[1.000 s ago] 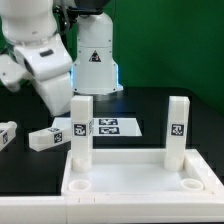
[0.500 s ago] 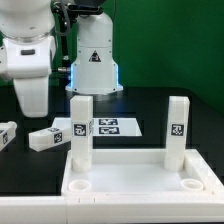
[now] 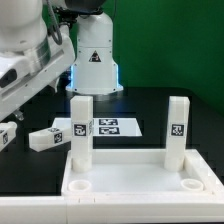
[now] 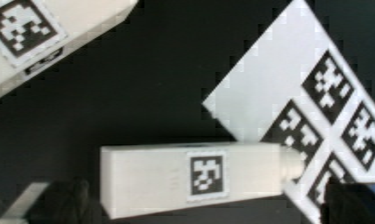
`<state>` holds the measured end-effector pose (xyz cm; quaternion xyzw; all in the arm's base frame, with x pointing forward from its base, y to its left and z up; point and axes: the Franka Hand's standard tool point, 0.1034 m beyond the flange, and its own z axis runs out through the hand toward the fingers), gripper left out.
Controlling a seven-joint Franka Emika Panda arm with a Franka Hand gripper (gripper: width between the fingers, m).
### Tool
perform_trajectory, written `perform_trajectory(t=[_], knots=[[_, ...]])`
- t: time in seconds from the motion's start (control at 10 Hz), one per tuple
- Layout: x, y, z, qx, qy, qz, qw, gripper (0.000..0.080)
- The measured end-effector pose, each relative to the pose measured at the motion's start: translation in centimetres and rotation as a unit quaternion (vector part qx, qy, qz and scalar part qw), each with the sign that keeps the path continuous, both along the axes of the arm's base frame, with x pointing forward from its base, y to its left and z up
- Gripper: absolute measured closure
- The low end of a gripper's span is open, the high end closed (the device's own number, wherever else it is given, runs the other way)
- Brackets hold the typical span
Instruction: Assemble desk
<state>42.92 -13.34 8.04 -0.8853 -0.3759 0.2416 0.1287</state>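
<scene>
Since half a second ago only I have moved. My arm (image 3: 30, 62) hung straight down at the exterior view's left, and now it slants across that upper corner, tilted, low above the table (image 3: 30, 165). Nothing of the desk has shifted.

Nearest the outside camera lies the tabletop (image 3: 130, 188), rim up, its two near corner sockets empty. In its far corners stand an upright leg (image 3: 80, 125) on the exterior view's left and the other upright leg (image 3: 177, 125) on its right, both with tags facing the camera. Behind them the loose leg (image 3: 48, 136) lies on its side just beside the marker board (image 3: 115, 127). A second loose leg (image 3: 5, 135) lies at the exterior view's left edge.

Only my wrist camera looks down on a lying leg, tag up, with the marker board close by and another leg farther off. The tabletop appears only in the exterior view. The wrist view shows my jaws at its lower corners, so I can tell that they are spread.
</scene>
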Motion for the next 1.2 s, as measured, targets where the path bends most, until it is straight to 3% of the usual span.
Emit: perform_trajectory(t=[0.3,0.5,0.7,0.8,1.0,1.2], knots=[[-0.1,0.0,-0.2,-0.045,0.008,-0.076,0.996,0.015],[-0.1,-1.1,-1.0,-0.117,0.034,-0.202,0.972,0.015],[-0.6,-1.0,-1.2,-0.196,0.121,-0.348,0.909,0.015],[0.5,-1.4,-1.6,-0.204,0.118,-0.356,0.904,0.015],[0.5,-1.0,-1.7,-0.226,0.121,-0.387,0.886,0.015],[0.2,-0.8,-1.8,-0.232,0.134,-0.4,0.877,0.015]])
